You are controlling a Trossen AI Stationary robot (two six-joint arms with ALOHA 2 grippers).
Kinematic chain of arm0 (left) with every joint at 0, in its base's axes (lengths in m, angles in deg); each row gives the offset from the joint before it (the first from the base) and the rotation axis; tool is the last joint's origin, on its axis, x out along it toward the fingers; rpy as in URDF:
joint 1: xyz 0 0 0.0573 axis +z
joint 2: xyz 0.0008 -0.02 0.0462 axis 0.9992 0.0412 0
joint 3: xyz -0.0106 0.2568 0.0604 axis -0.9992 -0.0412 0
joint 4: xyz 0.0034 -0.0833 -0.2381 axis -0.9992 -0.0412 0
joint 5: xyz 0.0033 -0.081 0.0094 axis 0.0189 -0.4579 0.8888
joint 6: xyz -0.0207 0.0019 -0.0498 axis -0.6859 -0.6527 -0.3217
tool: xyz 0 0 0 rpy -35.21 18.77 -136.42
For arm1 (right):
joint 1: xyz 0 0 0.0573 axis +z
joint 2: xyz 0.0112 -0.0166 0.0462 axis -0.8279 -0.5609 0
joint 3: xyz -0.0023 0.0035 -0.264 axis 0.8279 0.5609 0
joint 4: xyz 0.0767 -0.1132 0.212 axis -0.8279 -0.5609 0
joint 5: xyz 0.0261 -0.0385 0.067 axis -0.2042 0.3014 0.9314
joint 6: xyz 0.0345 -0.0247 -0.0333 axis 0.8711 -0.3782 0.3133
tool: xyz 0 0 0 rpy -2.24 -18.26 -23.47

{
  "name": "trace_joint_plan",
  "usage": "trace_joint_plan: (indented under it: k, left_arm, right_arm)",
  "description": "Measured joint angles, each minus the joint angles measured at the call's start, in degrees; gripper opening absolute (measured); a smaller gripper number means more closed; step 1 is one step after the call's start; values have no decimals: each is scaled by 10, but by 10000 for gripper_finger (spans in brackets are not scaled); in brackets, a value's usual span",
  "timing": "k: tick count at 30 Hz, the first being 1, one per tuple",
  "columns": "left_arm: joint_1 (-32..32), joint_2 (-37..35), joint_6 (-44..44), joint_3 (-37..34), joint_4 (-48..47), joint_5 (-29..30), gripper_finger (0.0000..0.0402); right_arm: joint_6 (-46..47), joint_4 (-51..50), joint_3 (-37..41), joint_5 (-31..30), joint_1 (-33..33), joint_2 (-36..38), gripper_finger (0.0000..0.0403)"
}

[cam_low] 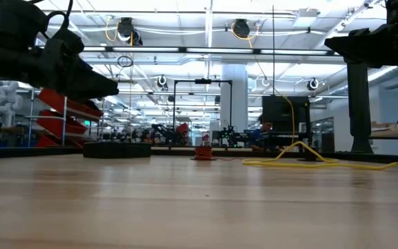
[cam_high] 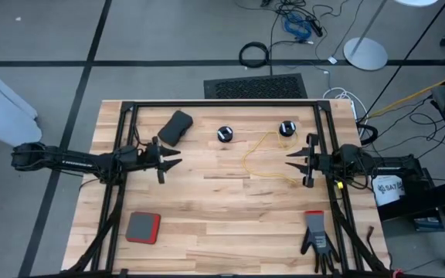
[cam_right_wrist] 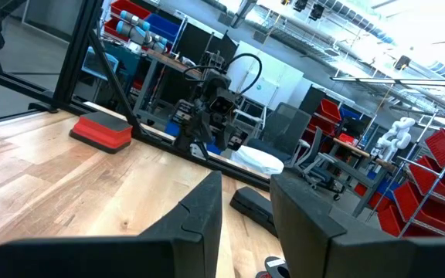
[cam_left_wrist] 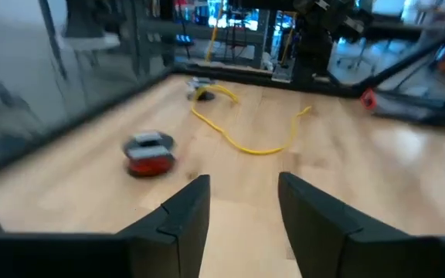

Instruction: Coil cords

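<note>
- Yellow cord is seen lying loose on the wooden table, right of centre, as an irregular open loop; one end runs up to a small round black reel with a pale centre near the far edge.
- A second black reel is noted left of the first, at the far middle. In the left wrist view it shows a reddish body; whether a reddish cord is wound on it cannot be told.
- Yellow cord lies just left of the right gripper; contact is not seen.
- Right gripper is hovering above the table, fingers parted by a narrow gap, nothing held.
- Left gripper is stationed at table left, well apart from the cord, fingers parted moderately, nothing held.
- Other items recorded: dark rounded pouch far left, close to the left gripper; flat red-and-grey pad near left; black glove with red cuff near right.
- Table is framed by black bars; surface is pale plank wood, smooth.
</note>
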Motion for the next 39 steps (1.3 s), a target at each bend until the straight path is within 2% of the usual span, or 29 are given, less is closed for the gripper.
trace_joint_plan:
  k: [3, 6, 10, 20, 24, 27, 30, 33, 36, 39]
  left_arm:
    - [0, 0, 108, 0, 1, 14, 162]
    - [0, 0, 155, 0, -2, 14, 162]
    - [0, 0, 154, 0, -2, 38, 162]
    - [0, 0, 150, 0, 1, 36, 162]
    - [0, 0, 82, 0, 0, 31, 162]
    - [0, 0, 63, 0, 9, 30, 162]
    - [0, 1, 49, 0, 86, 13, 162]
    - [0, 10, 53, 8, 235, -4, 162]
    - [0, 16, 86, 46, 393, -32, 162]
    - [0, 17, 119, 111, 475, -107, 162]
  right_arm:
    - [0, 0, 0, 0, 0, 0, 98]
    - [0, 0, 0, 0, 0, 0, 98]
    - [0, 0, 0, 0, 0, 0, 98]
    - [0, 0, 0, 0, 0, 0, 98]
    - [0, 0, 0, 0, 0, 0, 98]
    - [0, 0, 0, 0, 0, 0, 98]
    - [0, 0, 0, 0, 0, 0, 98]
    - [0, 0, 0, 0, 0, 0, 98]
    - [0, 0, 0, 0, 0, 0, 98]
    - [0, 0, 0, 0, 0, 0, 98]
